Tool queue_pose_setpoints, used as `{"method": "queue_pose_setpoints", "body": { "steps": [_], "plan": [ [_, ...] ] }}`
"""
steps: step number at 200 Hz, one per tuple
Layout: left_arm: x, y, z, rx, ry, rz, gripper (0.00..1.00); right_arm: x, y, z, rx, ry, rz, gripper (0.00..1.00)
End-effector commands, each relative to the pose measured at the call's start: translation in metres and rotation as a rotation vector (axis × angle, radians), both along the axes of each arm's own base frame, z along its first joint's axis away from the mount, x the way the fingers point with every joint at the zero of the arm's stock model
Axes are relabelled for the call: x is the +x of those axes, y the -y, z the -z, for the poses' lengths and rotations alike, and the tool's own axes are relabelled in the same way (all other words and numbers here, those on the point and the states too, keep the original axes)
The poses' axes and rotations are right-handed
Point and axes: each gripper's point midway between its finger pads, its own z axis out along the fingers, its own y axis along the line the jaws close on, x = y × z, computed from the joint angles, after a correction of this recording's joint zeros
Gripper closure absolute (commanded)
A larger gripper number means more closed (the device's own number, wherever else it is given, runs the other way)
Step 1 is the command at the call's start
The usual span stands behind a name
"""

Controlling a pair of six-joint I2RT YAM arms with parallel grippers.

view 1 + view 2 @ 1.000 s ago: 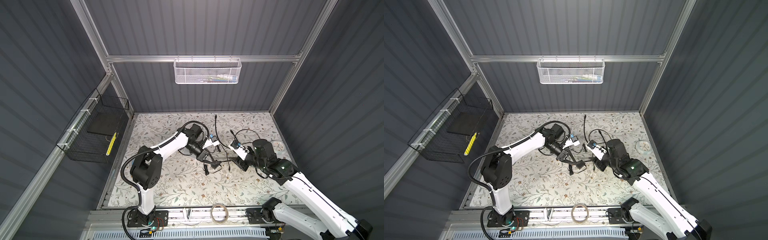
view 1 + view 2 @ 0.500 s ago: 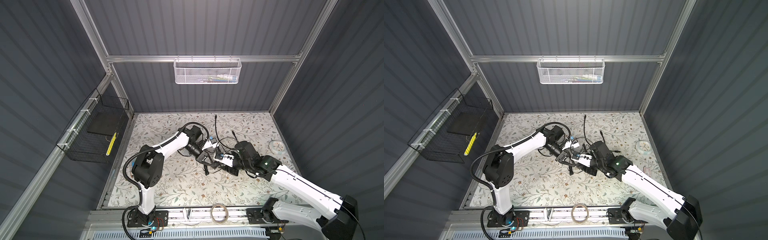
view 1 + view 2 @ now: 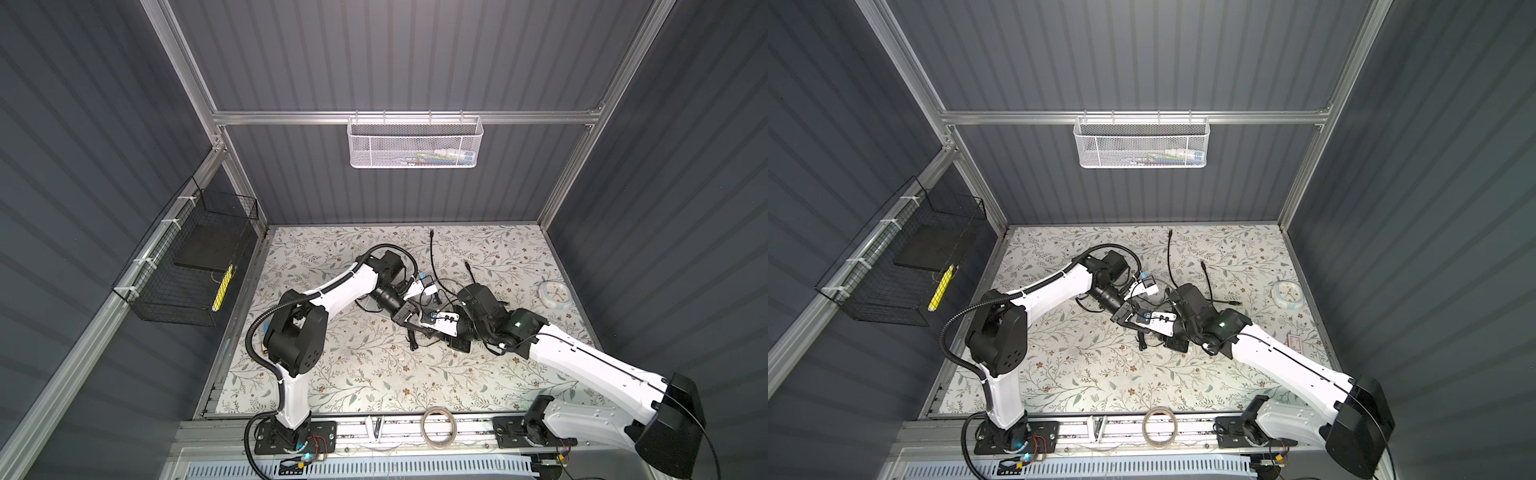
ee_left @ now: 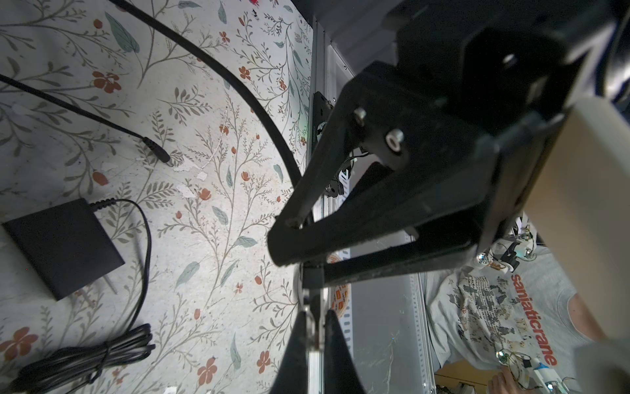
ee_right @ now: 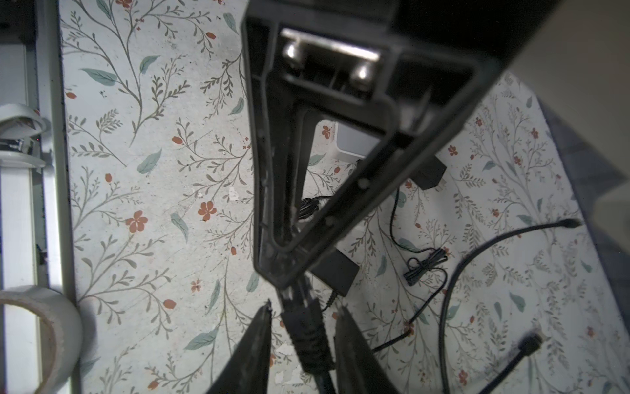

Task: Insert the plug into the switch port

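My left gripper (image 4: 313, 336) is shut on the metal tip of the black plug (image 5: 308, 337), held above the floral mat. My right gripper (image 5: 304, 307) has its jaws on either side of the plug's ribbed body, with a thin gap on each side. In both top views the left gripper (image 3: 409, 320) and the right gripper (image 3: 422, 322) meet tip to tip at mid-table. A pale box (image 5: 353, 143), likely the switch, peeks out behind the left gripper's fingers. Its port is hidden.
A black adapter (image 3: 459, 343) with its bundled cord (image 4: 85, 361) lies just under the grippers. Loose black cables (image 3: 432, 253) run toward the back. A round white clock (image 3: 552, 293) sits at the right and a tape roll (image 3: 436, 422) on the front rail.
My right arm has swung left to meet the left gripper, and its jaws have narrowed around the plug. The left gripper has stayed shut and barely moved.
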Motion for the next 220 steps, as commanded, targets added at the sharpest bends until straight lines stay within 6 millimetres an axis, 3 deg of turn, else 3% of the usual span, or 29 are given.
{"method": "queue_pose_setpoints", "body": {
  "steps": [1,23,55,82,100,109,128,163,189,220],
  "plan": [
    [0.001,0.001,-0.009,-0.016,0.012,0.003,0.96,0.004,-0.005,-0.010,0.010,0.031,-0.008,0.77],
    [0.002,0.001,-0.005,-0.009,0.017,-0.001,0.94,0.006,-0.005,-0.009,0.004,0.035,0.003,0.87],
    [0.010,0.002,-0.001,0.008,0.074,-0.042,0.78,0.003,-0.002,-0.009,-0.009,0.026,0.008,0.99],
    [0.024,-0.003,0.002,0.036,0.129,-0.109,0.62,0.006,0.010,-0.006,-0.045,0.055,0.049,1.00],
    [0.043,-0.011,0.002,0.051,0.173,-0.195,0.55,0.008,0.020,-0.003,-0.067,0.073,0.088,1.00],
    [0.049,-0.019,0.013,0.093,0.175,-0.250,0.50,0.007,0.024,-0.007,-0.053,0.084,0.102,1.00],
    [0.086,-0.039,0.023,0.186,0.254,-0.430,0.44,0.008,0.026,-0.010,-0.028,0.090,0.131,1.00],
    [0.152,-0.101,0.046,0.404,0.327,-0.815,0.40,0.014,0.015,-0.014,0.082,0.097,0.162,1.00],
    [0.169,-0.139,0.073,0.614,0.353,-0.946,0.35,0.015,0.001,-0.008,0.160,0.049,0.164,1.00],
    [0.177,-0.157,0.091,0.709,0.349,-1.001,0.19,0.013,-0.011,-0.001,0.215,-0.018,0.170,1.00]
  ]
}}
